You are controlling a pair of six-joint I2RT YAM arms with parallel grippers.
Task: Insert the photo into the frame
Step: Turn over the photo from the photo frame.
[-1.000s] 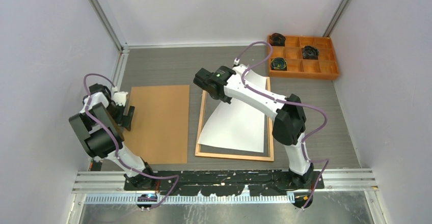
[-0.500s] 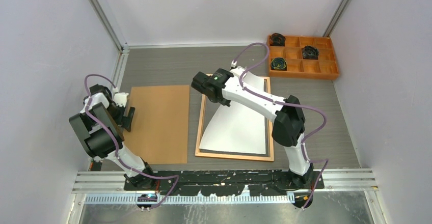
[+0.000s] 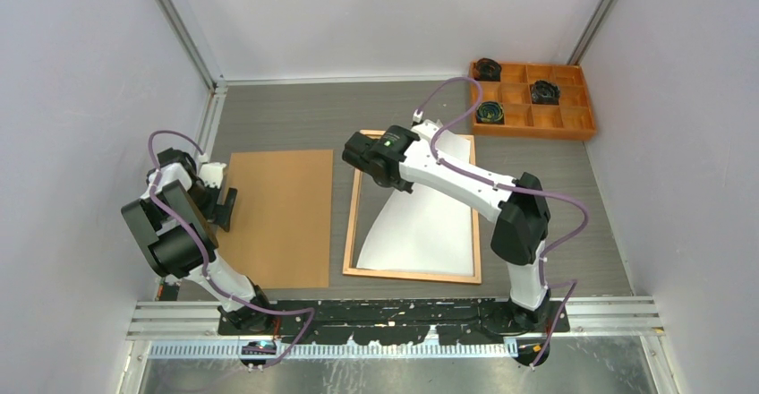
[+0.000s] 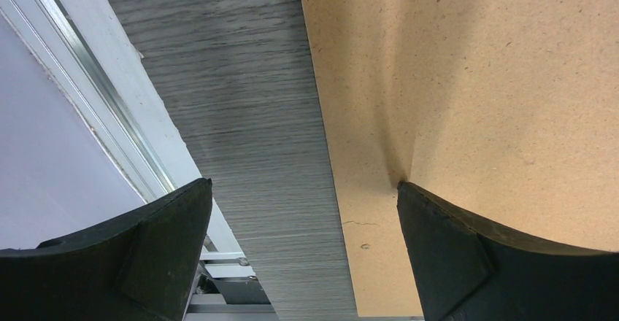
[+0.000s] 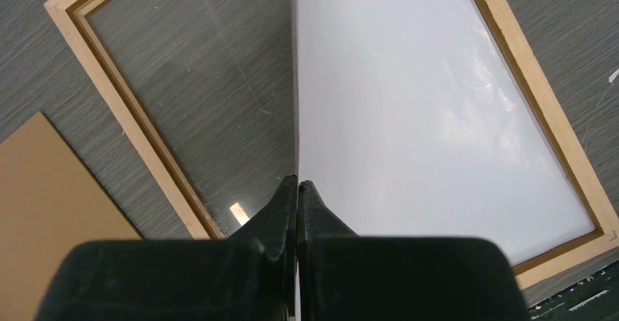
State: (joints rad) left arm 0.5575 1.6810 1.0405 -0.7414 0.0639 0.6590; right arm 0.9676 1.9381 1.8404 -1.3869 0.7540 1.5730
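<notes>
Half done, or near it, judging from how things are lying. Pinching the raised left edge of the photo [image 3: 421,224] in the right claw [image 5: 298,184], fingers [image 5: 277,211] pressed together on the sheet with no gap between them in the wrist view. Resting the photo's right side and near end inside the frame [image 3: 352,224], just within the right and near rails, while curling the left side up off the pane. Leaving a wedge of bare pane showing between the lifted edge and the frame's left rail. Seeing only the photo's white back, so not telling anything about the printed face. Hovering the left claw [image 4: 303,190] wide open and gripping nothing, 1 finger over the left margin of the brown backing board [image 3: 277,219], the other over bare desk [image 3: 295,116]. Noting that board flat on the desk, just beside the frame and apart from it. Probably needing 3 things yet: lowering the lifted edge, nudging the sheet leftward until flat within all 4 rails, then letting go. Possibly fitting the board on top afterwards, going by its matching size. Ignoring the orange tray [image 3: 586,132] in the far right corner, well apart from the work.
</notes>
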